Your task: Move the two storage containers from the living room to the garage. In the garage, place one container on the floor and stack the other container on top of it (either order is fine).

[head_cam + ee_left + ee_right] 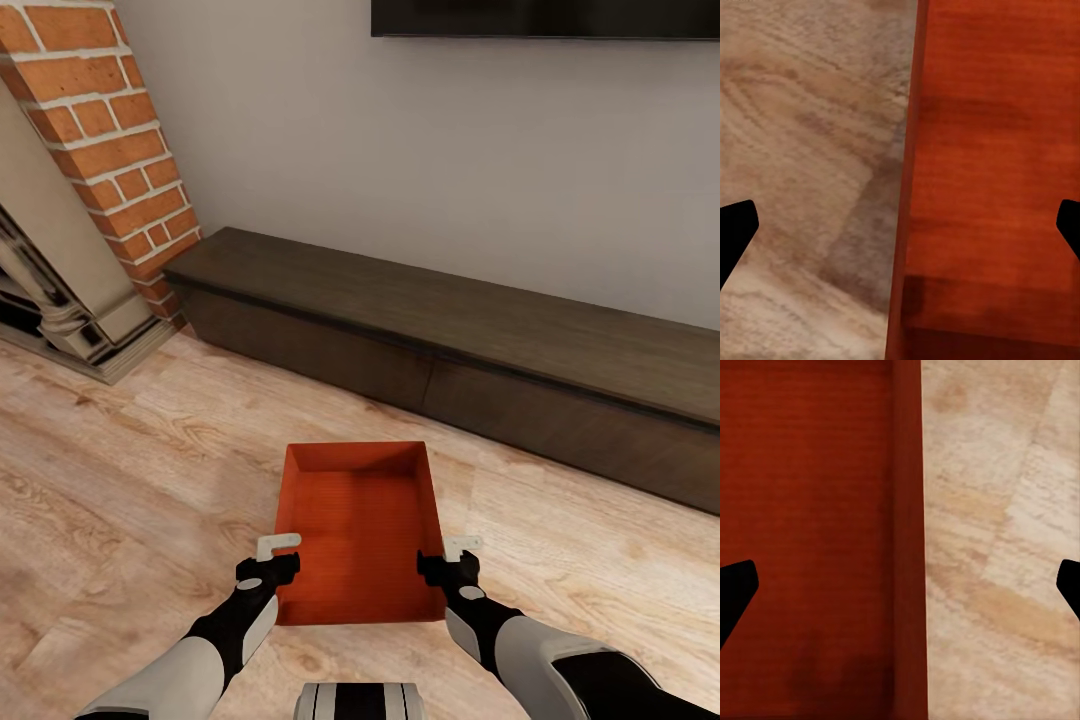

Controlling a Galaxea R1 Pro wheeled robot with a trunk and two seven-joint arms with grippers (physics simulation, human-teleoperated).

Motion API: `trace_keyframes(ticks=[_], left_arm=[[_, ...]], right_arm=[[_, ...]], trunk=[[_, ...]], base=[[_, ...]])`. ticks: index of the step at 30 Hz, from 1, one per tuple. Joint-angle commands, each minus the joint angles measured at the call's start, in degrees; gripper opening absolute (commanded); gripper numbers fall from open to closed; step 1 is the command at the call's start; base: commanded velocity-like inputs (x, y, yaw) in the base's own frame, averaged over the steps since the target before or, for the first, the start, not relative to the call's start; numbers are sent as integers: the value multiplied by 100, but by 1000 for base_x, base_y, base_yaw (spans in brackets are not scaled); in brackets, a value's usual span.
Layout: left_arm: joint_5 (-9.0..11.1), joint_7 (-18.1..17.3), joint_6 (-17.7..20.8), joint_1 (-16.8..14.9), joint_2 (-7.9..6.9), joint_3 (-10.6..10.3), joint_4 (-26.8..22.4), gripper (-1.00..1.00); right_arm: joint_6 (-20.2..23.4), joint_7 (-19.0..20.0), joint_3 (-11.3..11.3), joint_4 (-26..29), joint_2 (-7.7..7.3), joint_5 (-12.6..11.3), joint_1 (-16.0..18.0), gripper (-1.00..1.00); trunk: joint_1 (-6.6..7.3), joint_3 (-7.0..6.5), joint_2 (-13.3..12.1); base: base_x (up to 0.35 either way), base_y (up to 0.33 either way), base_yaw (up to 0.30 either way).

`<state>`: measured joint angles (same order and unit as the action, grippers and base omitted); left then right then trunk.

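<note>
One red-orange storage container [360, 530] lies open side up on the living room's light wood-plank flooring [120, 480], straight ahead of me. My left gripper [279, 560] hovers over its left wall near the closer end, and my right gripper [448, 560] over its right wall. In the left wrist view the container's wall [907, 225] runs between the wide-apart fingers of the left gripper [900, 232], touching neither. The right wrist view is alike: the right gripper [900, 589] is open astride the container wall [907, 547]. Both are open and hold nothing.
A long, low dark-wood TV bench [450, 330] runs along the grey wall just beyond the container, under a black TV [545, 18]. The red-brick fireplace [110, 130] with its cream surround stands at the far left. Wood flooring stretches to either side.
</note>
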<state>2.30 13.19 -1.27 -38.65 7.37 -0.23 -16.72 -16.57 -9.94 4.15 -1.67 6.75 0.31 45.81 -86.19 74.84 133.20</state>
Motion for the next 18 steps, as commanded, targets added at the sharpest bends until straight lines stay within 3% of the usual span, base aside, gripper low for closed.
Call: trace_keyframes(ticks=[1,18], left_arm=[[25,17,-13,-2,1,-4,2,100],[25,17,-13,-2,-7,-4,2,100]], right_arm=[[-22,-34,41,-18,2,4,7,100],[-22,-29,38,-18,2,4,7,100]], trunk=[[1,4,1],[1,4,1]], base=[[0,0,0],[0,0,0]])
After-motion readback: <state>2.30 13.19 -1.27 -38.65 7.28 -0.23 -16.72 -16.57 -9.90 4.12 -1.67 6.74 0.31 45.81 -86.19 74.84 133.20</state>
